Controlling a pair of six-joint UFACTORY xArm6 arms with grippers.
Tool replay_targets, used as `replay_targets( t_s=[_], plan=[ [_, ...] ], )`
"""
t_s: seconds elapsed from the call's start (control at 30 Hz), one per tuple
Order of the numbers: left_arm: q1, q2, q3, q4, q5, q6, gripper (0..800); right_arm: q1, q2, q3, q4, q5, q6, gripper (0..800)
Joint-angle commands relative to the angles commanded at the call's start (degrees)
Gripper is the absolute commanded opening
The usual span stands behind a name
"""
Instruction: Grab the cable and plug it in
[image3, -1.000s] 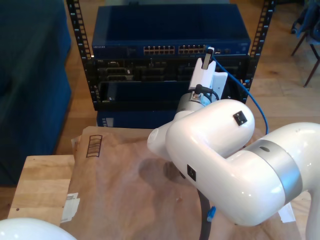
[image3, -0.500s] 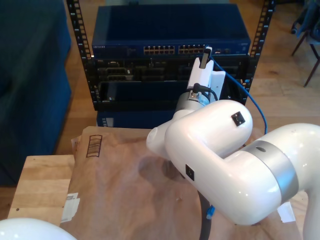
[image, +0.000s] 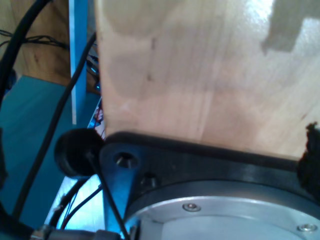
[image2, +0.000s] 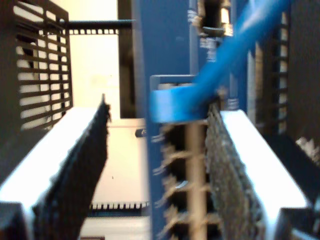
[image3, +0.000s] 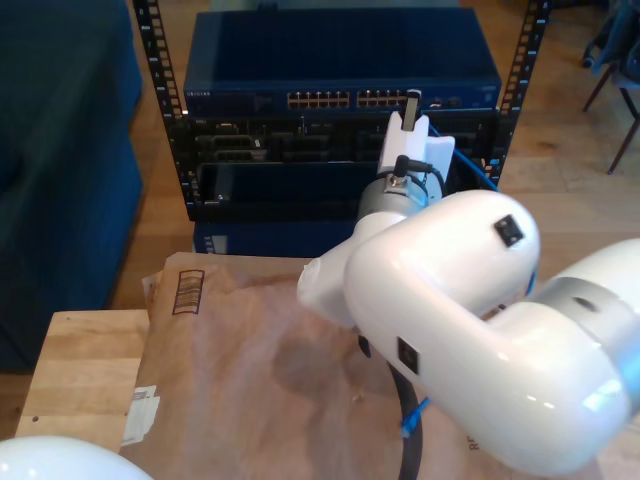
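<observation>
The big white arm has swung toward the exterior view's right since half a second ago, its rounded elbow now covering more of the bright blue network cable, and my second gripper has edged closer to the row of ports on the dark blue network switch at the top of the black equipment rack.

In the second wrist view, the two black ridged pads of my second gripper stand well apart, and the cable's blurred blue plug sits at the inner edge of one pad, up against the switch's blue front. Whether that pad is touching the plug cannot be told through the blur; the other pad stands clear of it. The cable slants away from the plug across the rack's face.

In the exterior view the cable shows just beside the gripper's white body on that view's right, and its other blue end hangs low beside the arm, above the creased brown paper spread over the pale wooden table.

The first wrist view looks along light wood grain and a black mounting plate; the jaws of my first gripper cannot be made out there.
</observation>
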Motion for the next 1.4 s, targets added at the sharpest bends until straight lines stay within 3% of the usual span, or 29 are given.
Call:
replay_targets(
  t_s=[0.1,0.17,0.27,0.43,0.6,0.77,0.97,1.1,1.23,1.33,1.4],
  plan=[
    [0.00,0.00,0.00,0.00,0.00,0.00,800,0.09,-9.76,9.23,0.09,11.25,0.00,436],
    [0.00,0.00,0.00,0.00,0.00,0.09,800,-0.44,-16.53,15.12,-0.62,20.13,-0.09,534],
    [0.00,0.00,0.00,0.00,0.00,0.00,800,-4.40,-26.64,21.54,-3.43,29.54,-2.55,553],
    [0.00,0.00,0.00,0.00,-0.09,0.09,800,-16.18,-41.23,27.69,-6.24,52.22,-14.24,676],
    [0.00,0.00,0.00,0.00,-0.09,0.00,800,-33.49,-51.16,31.56,-7.82,72.79,-28.57,776],
    [0.00,0.00,0.00,0.00,0.00,0.00,800,-52.75,-56.09,33.14,-15.74,85.98,-32.53,796],
    [0.00,0.00,0.00,0.00,0.00,0.00,800,-76.31,-56.70,30.68,-23.38,101.71,-36.66,796],
    [0.00,0.00,0.00,0.00,0.00,0.00,800,-85.10,-57.05,28.92,-29.89,114.73,-40.35,796],
    [0.00,0.00,0.00,0.00,0.00,0.00,800,-91.78,-60.84,29.63,-43.78,128.18,-40.79,796],
    [0.00,0.00,0.00,0.00,0.00,0.00,800,-95.30,-62.59,32.18,-50.55,132.48,-44.40,797],
    [0.00,0.00,0.00,0.00,0.00,0.00,800,-99.87,-63.12,34.64,-51.78,132.57,-48.88,797]
  ],
)
